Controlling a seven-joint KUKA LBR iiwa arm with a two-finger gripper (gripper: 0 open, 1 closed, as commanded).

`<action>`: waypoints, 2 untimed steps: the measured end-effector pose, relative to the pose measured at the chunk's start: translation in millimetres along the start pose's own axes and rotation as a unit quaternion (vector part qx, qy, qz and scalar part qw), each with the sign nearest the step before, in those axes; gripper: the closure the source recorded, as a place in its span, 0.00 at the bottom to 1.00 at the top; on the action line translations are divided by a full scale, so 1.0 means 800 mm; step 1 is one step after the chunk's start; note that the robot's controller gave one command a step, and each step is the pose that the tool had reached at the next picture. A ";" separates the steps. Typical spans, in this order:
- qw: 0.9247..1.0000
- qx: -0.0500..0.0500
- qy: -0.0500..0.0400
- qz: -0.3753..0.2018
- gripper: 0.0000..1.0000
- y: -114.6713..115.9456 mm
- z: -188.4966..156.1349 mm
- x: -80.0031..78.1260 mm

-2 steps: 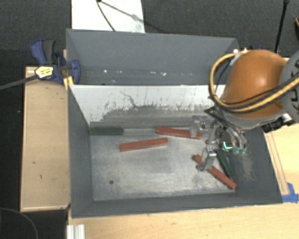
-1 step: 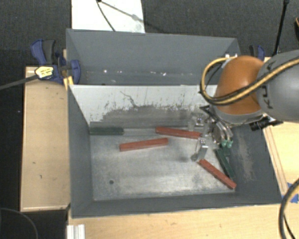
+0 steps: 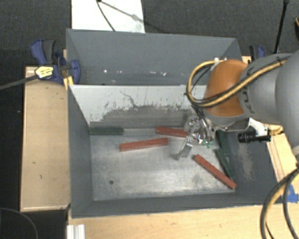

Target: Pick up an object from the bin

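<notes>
one grey metal bin (image 3: 79, 148) is viewed from above | orange-capped arm (image 3: 274, 93) is seen at right | gripper (image 3: 183, 151) is held low, right of centre; open or closed cannot be told | long red-brown bar (image 3: 143, 144) is laid left of it | angled red-brown bar (image 3: 214, 172) just right | dark green bar (image 3: 224, 158) beside that | short red-brown bar (image 3: 172, 131) just behind gripper

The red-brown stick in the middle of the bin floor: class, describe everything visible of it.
This long, flat red-brown stick looks like painted wood or plastic, straight and whole. It lies flat on the grey metal bin's floor, near the middle, running left to right, its right end slightly nearer the back wall. Nothing lies on it. A shorter red-brown stick sits just behind its right end, seemingly apart; the gripper is to its right, not touching it.
</notes>
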State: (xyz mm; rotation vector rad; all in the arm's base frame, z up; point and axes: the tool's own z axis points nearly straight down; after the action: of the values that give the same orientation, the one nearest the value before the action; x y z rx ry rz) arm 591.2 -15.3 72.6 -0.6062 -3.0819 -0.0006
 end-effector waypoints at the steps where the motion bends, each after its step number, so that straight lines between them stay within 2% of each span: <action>1: 0.999 -0.002 -0.002 0.035 0.00 0.055 0.002 0.019; 2: 1.000 -0.002 -0.003 0.011 0.00 0.107 0.002 0.044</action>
State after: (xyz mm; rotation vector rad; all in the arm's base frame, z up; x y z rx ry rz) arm 590.9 77.4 71.1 -0.6403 -3.0820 -0.0045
